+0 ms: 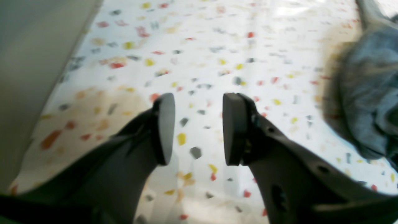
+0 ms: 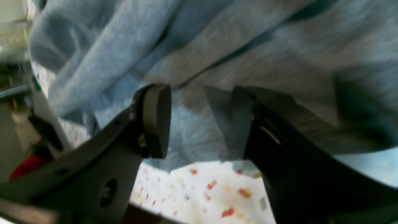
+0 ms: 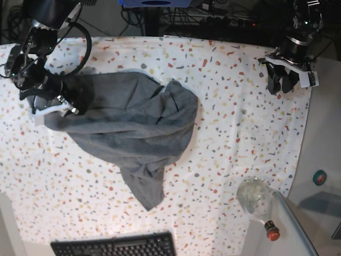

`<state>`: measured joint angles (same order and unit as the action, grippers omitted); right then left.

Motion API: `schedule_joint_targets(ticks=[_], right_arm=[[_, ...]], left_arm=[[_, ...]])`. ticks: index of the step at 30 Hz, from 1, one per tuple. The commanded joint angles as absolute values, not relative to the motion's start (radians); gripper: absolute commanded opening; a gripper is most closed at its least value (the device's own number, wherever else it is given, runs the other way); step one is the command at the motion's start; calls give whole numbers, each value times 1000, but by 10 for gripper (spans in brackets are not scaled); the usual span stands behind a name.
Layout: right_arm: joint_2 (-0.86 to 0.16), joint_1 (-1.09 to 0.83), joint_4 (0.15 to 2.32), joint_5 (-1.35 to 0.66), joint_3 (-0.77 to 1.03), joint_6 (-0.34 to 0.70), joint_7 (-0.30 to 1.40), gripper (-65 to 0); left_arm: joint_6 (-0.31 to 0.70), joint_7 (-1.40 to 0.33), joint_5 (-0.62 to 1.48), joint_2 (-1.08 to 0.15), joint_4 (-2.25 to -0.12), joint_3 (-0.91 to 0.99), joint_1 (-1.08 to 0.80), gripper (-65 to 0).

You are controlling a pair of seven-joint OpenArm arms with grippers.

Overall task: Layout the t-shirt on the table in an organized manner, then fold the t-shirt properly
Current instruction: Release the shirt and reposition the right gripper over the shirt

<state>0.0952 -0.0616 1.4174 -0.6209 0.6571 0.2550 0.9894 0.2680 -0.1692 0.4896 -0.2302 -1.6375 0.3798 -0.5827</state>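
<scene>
The grey t-shirt (image 3: 133, 117) lies crumpled on the speckled table (image 3: 240, 133), left of centre, with a narrow end trailing toward the front. My right gripper (image 3: 56, 106) stands at the shirt's left edge. In the right wrist view its jaws (image 2: 199, 121) are open just over the grey fabric (image 2: 248, 46), and nothing is pinched between the pads. My left gripper (image 3: 282, 82) hovers near the table's far right corner, well away from the shirt. In the left wrist view it (image 1: 198, 124) is open and empty above the cloth (image 1: 202, 46), with the shirt (image 1: 370, 93) at the right edge.
A clear bottle (image 3: 254, 196) with a red cap lies near the table's front right corner. A black keyboard (image 3: 114, 246) sits at the front edge. A plain grey side surface (image 3: 319, 154) borders the table on the right. Cables run along the back.
</scene>
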Motion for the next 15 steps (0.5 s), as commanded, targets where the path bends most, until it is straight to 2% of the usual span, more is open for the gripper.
schedule_joint_targets(ticks=[1, 10, 11, 12, 13, 14, 15], right_arm=[[87, -47, 1419, -634, 656, 263, 963, -365], [53, 47, 1270, -636, 659, 266, 937, -375], [53, 47, 1280, -638, 656, 268, 943, -413], [56, 45, 1299, -638, 656, 268, 947, -485], [59, 41, 1328, -638, 656, 269, 960, -585], [61, 28, 1354, -638, 656, 271, 972, -650], [64, 19, 1391, -639, 656, 271, 986, -650]], left_arm=[[274, -145, 498, -237, -1647, 384, -598, -415], [275, -145, 498, -234, -1650, 372, -604, -415], [275, -145, 498, -234, -1650, 372, -604, -415], [275, -145, 498, -234, -1650, 372, -604, -415], [275, -145, 498, -234, -1650, 372, -602, -415], [275, -145, 498, -234, -1649, 372, -602, -415], [275, -145, 498, -234, -1646, 372, -601, -415]])
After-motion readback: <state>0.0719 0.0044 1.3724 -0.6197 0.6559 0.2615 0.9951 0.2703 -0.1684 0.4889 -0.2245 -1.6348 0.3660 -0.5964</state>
